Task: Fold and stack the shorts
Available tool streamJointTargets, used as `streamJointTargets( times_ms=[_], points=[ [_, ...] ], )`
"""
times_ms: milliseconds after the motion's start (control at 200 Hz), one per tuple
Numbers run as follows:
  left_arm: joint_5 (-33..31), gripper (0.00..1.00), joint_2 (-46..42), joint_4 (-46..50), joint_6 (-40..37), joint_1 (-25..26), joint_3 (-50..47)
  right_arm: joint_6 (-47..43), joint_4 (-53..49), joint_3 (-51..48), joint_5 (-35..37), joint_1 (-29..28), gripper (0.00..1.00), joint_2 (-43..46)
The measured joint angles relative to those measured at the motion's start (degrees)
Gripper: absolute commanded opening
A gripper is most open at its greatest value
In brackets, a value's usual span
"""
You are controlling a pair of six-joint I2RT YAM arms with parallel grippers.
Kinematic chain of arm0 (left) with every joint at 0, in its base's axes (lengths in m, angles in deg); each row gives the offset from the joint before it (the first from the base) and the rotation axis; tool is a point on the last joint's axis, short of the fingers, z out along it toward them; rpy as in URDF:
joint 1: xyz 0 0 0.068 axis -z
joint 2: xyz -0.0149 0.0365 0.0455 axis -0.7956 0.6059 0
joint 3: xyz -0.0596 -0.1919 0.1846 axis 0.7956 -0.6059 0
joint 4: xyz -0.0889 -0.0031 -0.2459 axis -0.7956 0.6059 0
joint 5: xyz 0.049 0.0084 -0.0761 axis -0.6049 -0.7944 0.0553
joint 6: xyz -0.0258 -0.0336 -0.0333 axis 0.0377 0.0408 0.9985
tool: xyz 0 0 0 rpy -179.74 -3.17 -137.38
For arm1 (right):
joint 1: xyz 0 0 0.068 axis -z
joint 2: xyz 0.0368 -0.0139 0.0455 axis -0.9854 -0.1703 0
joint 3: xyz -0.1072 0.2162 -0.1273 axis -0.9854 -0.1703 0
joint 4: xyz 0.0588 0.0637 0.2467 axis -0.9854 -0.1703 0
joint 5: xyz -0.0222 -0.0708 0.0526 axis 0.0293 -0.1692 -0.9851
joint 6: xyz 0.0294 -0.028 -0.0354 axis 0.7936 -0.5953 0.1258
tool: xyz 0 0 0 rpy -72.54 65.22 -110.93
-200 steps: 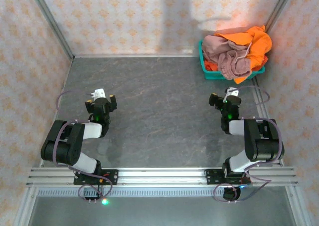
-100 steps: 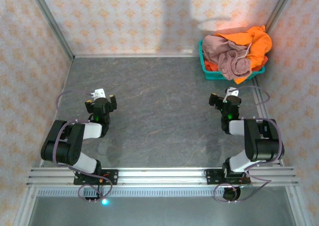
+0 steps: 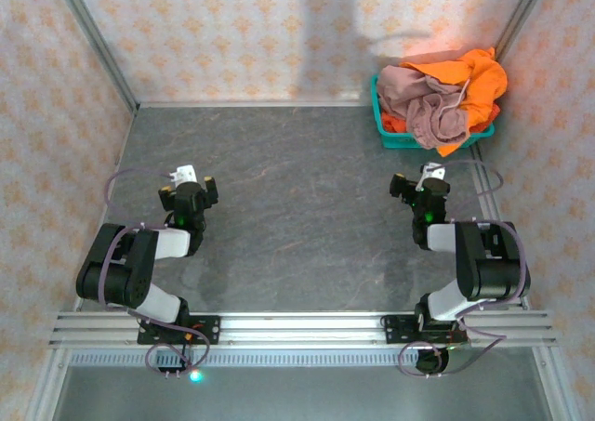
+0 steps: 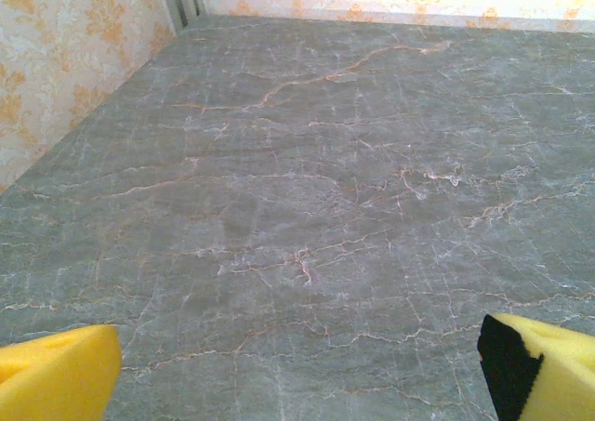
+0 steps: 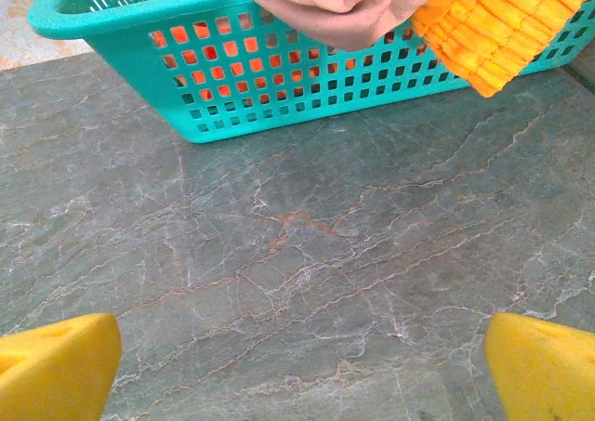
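Right wrist view puts the shorts [image 5: 372, 7] just ahead of me: a heap of soft, crumpled cloth piled in the teal basket [image 5: 279, 86], with a dusty pink-mauve pair [image 5: 307, 3] on top and a ribbed orange waistband [image 5: 502, 31] spilling over the rim. From above, a pale drawstring [image 3: 457, 103] loops across the heap, which sits at the table's far right corner. The basket is perforated plastic, likely light, on a smooth, marble-veined grey table [image 3: 297, 179].

My right pincer [image 5: 299, 370] stands near the basket, jaws spread wide and holding nothing, yellow foam pads [image 5: 56, 370] at either side. My left pincer [image 3: 189, 190] is well apart on the left, likewise agape and empty over bare table.

Risks, as I judge them: the pairs look tangled, so pinching one may drag others out or snag the drawstring. The basket could also slide or tip if I pull sideways.
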Motion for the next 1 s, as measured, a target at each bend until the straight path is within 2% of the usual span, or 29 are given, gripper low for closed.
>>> streamJointTargets(
  times_ms=[731,881,1001],
  points=[
    [-0.22,1.00,-0.11,0.42,0.00,0.00,0.02,0.02,-1.70,0.11,0.00,0.00,0.99,0.70],
    [-0.81,1.00,-3.41,4.61,-0.07,0.48,0.39,0.57,-13.11,1.33,0.24,0.00,0.99,12.33],
    [-1.55,1.00,-13.51,14.27,0.02,0.87,3.50,2.54,-22.73,6.78,0.17,0.00,0.99,24.61]
  ],
)
